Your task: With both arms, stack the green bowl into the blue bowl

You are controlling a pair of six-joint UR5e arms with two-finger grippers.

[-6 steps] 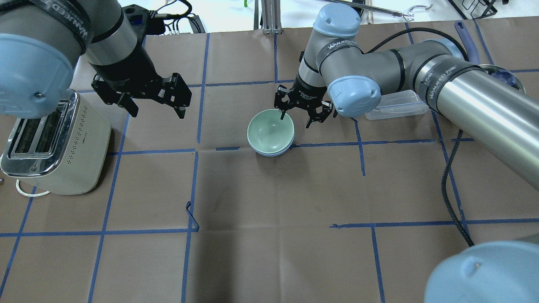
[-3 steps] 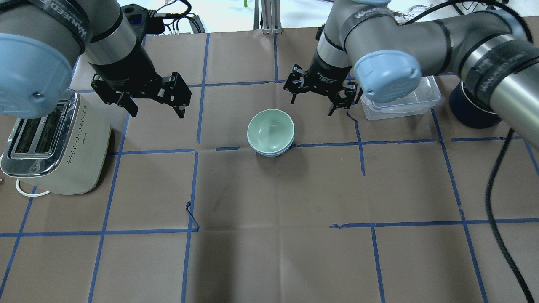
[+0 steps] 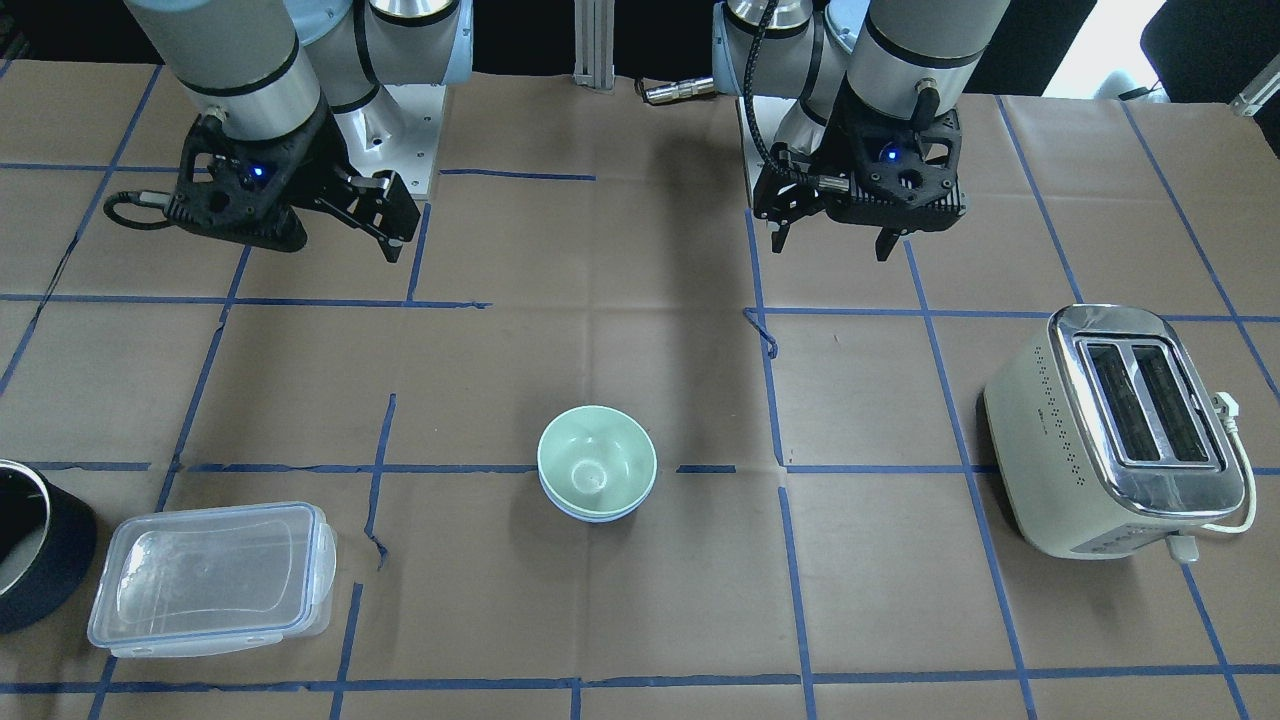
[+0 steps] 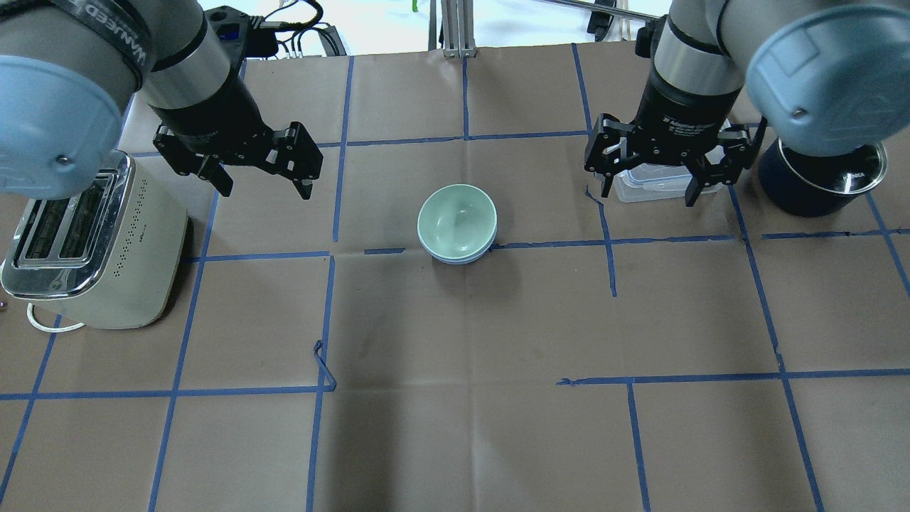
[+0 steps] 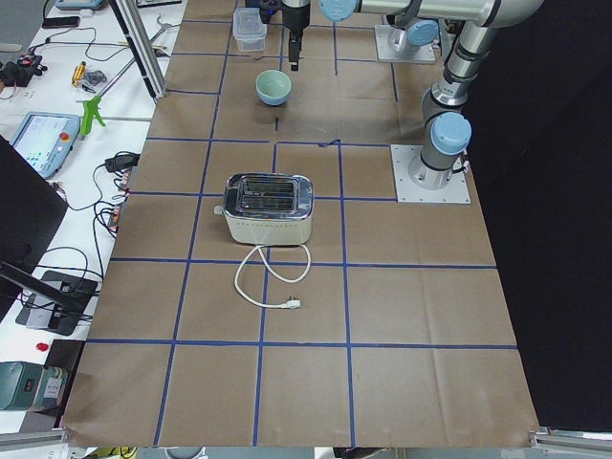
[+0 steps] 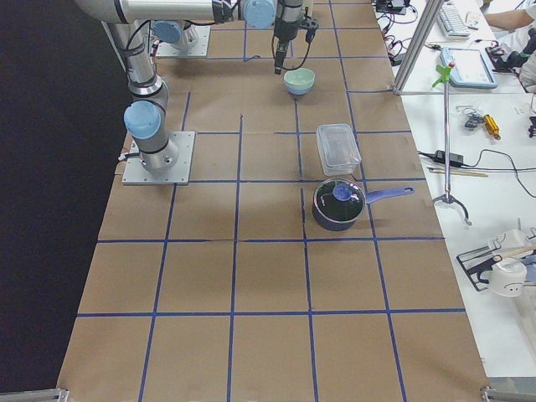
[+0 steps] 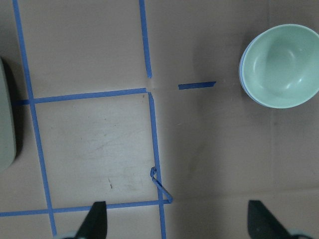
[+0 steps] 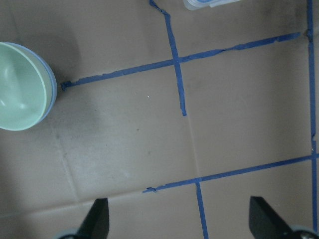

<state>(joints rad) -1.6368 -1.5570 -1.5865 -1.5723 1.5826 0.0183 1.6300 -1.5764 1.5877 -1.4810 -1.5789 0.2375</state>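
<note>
The green bowl (image 4: 456, 219) sits nested inside the blue bowl (image 4: 455, 260), of which only a thin rim shows beneath it, near the table's middle. Both also show in the front view, green bowl (image 3: 597, 458) in blue bowl (image 3: 596, 516). My left gripper (image 4: 264, 186) is open and empty, hovering to the bowls' left near the toaster. My right gripper (image 4: 647, 195) is open and empty, hovering to the bowls' right over bare table. The left wrist view shows the green bowl (image 7: 281, 64) at upper right; the right wrist view shows the green bowl (image 8: 20, 92) at the left edge.
A cream toaster (image 4: 92, 242) stands at the left with its cord. A clear plastic container (image 3: 210, 575) and a dark pot (image 4: 817, 181) stand at the right. A curl of loose blue tape (image 4: 323, 363) lifts from the brown paper.
My right gripper has lifted off the green bowl's rim and moved right, over bare table. The left gripper and the nested bowls have not moved.
</note>
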